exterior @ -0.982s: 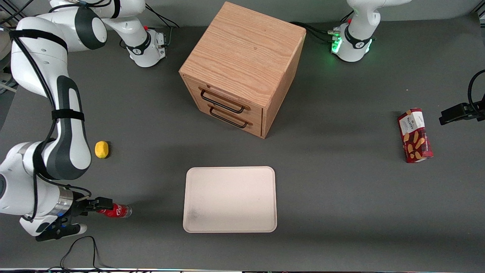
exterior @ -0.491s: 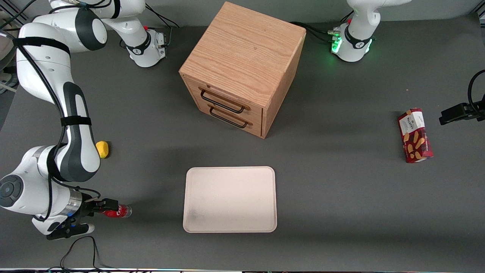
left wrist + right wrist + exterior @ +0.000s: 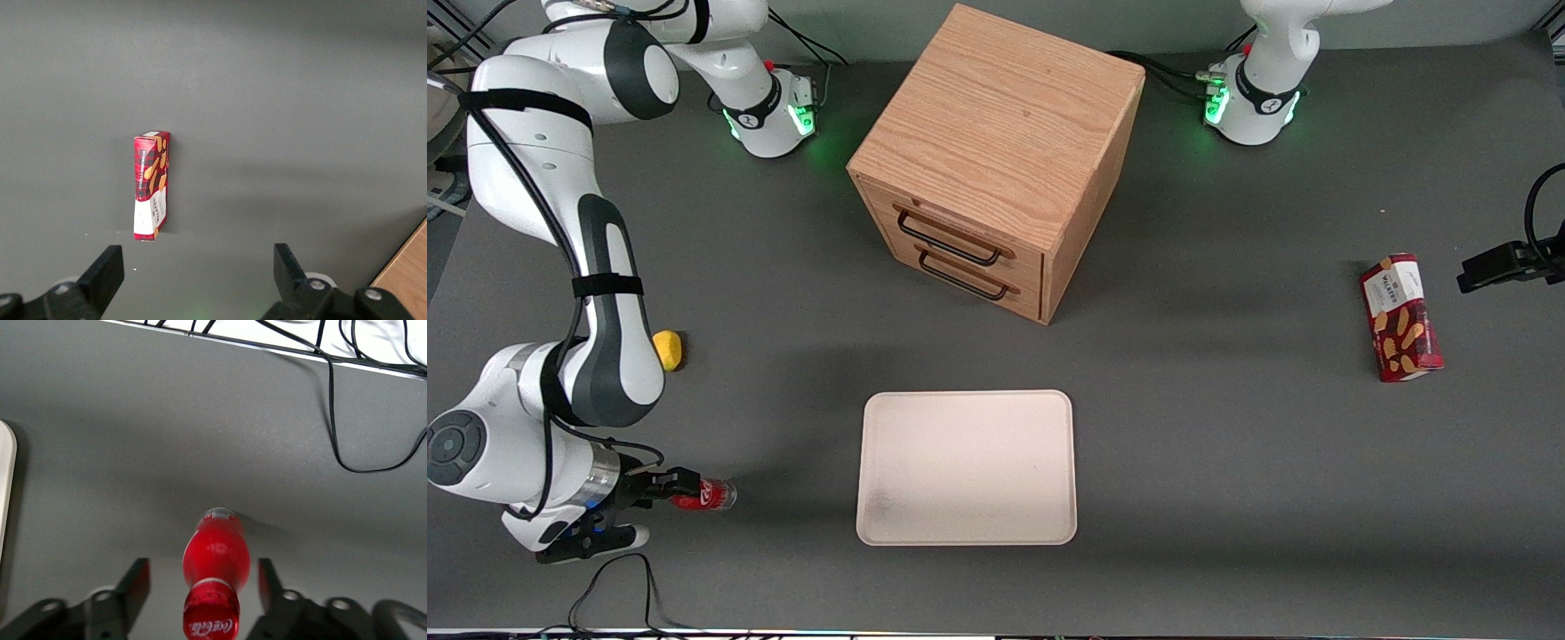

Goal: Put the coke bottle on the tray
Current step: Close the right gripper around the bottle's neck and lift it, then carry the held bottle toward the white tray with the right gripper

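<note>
The coke bottle [image 3: 704,496] stands upright on the dark grey counter [image 3: 1227,462], toward the working arm's end and near the edge closest to the front camera. In the wrist view the coke bottle [image 3: 215,570] shows a red body and a red label with white "Coca-Cola" script. The hand [image 3: 660,486] is at the bottle's top, its two fingers [image 3: 136,581] spread apart with the bottle between them and a gap showing on each side, so nothing is clamped.

The tray [image 3: 889,418], cream-white with rounded corners and a low rim, lies flat beside the bottle toward the middle of the counter, apart from it; nothing sits in it. A yellow lemon-like fruit [image 3: 668,349] rests farther from the front camera than the bottle, partly covered by the arm.

A wooden cabinet [image 3: 996,151] with two shut drawers and dark wire handles stands farther from the camera than the tray. Toward the parked arm's end lies a red biscuit box [image 3: 1400,317], printed "Walkers" with pictures of biscuits. Black cables [image 3: 347,400] trail along the counter's edge.
</note>
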Robot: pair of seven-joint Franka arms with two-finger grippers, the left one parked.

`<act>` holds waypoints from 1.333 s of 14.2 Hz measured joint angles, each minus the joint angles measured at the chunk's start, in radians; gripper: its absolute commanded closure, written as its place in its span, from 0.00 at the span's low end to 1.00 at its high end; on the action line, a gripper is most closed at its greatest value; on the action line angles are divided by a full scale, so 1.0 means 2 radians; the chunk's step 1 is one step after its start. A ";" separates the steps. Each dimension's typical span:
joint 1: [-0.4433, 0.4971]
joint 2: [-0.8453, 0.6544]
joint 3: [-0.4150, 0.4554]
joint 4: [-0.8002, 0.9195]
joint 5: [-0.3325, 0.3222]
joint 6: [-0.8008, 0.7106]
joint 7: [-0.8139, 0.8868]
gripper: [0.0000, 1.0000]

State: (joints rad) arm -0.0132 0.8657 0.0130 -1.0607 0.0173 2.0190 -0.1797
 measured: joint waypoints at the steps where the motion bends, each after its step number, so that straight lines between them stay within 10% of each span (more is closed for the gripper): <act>1: 0.000 0.000 0.000 0.000 -0.002 0.000 0.000 0.91; 19: 0.002 -0.136 0.000 0.043 -0.031 -0.189 -0.008 1.00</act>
State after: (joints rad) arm -0.0101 0.5944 0.0139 -0.9750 -0.0443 1.6401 -0.1963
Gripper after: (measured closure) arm 0.687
